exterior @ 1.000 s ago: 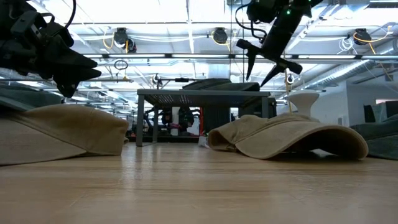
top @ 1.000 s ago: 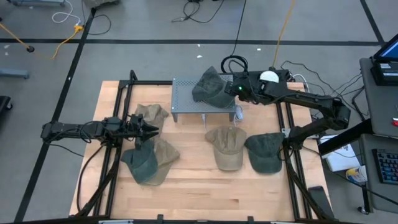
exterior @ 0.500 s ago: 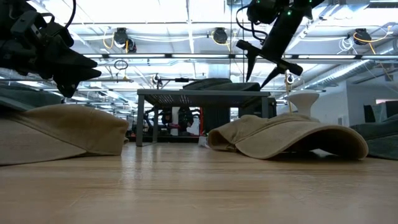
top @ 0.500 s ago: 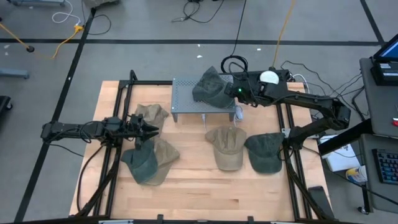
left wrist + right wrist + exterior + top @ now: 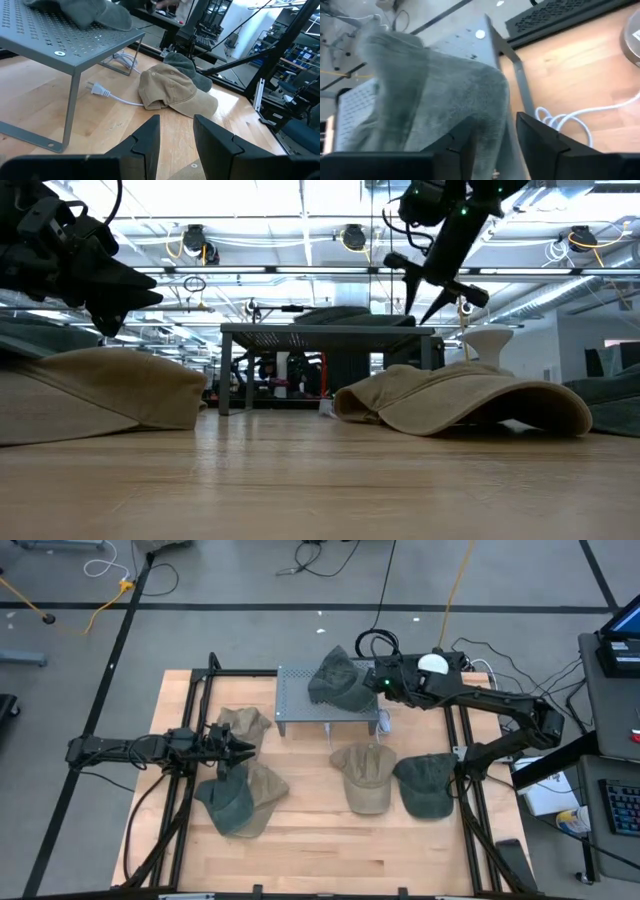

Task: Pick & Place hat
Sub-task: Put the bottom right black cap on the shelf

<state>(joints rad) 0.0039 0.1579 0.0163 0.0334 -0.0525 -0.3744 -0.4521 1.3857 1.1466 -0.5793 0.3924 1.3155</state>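
Right gripper [image 5: 373,681] clamps green hat [image 5: 338,682] on grey rack [image 5: 300,698], far centre. Left gripper [image 5: 243,750] hovers left, fingers parted, empty, by tan hat [image 5: 243,724].

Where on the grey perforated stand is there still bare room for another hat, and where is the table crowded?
The grey stand is bare on its left part; the green hat fills its right end, with the right gripper at it. Crowded spots: the tan and green hats by the left gripper, and the pair in front of the stand. The wood between those clusters is bare.
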